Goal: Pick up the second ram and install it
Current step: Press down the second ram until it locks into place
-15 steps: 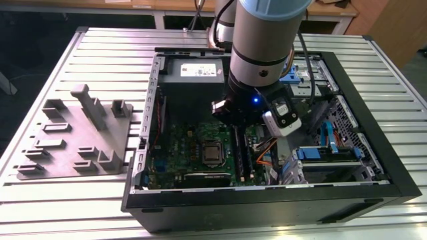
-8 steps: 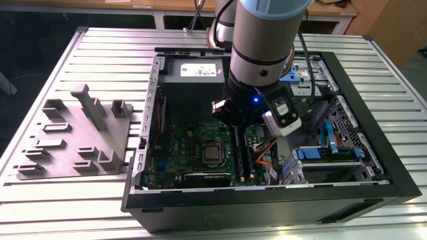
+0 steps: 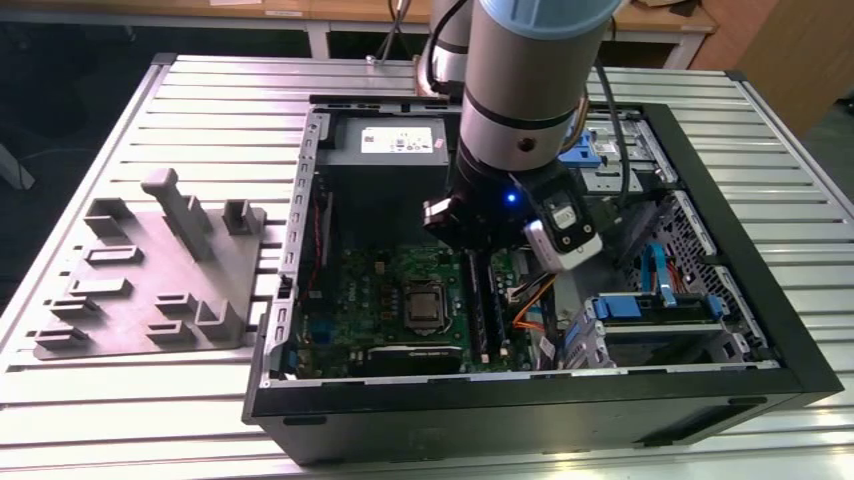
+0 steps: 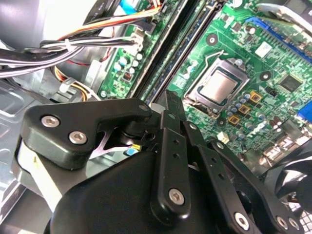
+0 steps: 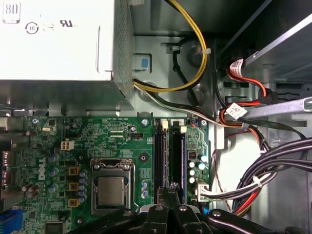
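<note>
The gripper (image 5: pixel 168 195) stands inside the open computer case (image 3: pixel 747 330), low over the motherboard (image 5: pixel 58 131), directly above the memory slots (image 5: pixel 169 151). Its fingers (image 4: pixel 171 122) are pressed together, the tips meeting on the top edge of the second ram (image 5: pixel 179 158), which stands upright in its slot just ahead of the tips. A neighbouring module (image 5: pixel 159 156) sits in the slot alongside, on the processor side. The processor socket (image 5: pixel 111 187) lies beside the tool; the power supply (image 5: pixel 58 39) lies beyond the far end of the slots.

Assessment: the module is judged light, rigid and thin, with fragile chips and contacts. Hold it by the long upper edge or short ends, never the chip faces. Whether it is fully seated cannot be determined.
</note>
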`<state>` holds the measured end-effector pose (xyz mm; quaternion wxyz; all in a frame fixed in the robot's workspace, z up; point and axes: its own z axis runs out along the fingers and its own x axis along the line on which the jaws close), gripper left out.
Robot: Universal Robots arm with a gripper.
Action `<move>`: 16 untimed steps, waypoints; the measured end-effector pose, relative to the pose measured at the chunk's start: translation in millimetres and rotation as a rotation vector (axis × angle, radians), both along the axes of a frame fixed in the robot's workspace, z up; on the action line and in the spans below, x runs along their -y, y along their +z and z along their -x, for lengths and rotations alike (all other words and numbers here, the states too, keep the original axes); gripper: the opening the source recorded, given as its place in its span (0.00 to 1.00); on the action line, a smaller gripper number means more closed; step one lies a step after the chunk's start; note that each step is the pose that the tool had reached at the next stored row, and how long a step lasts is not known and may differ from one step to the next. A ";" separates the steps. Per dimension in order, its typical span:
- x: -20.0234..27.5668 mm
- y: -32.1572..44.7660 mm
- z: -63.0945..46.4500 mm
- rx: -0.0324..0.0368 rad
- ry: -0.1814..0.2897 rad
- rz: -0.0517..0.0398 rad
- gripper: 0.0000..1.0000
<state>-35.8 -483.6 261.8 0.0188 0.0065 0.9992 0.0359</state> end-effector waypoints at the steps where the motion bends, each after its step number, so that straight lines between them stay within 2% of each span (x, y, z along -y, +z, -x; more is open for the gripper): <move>1: -0.9 -0.2 0.0 0.0000 0.000 -0.0009 0.10; 13: -15.3 -3.1 0.0 0.0002 0.000 -0.0056 0.10; 16: -16.8 -4.2 -0.2 0.0003 0.000 -0.0059 0.10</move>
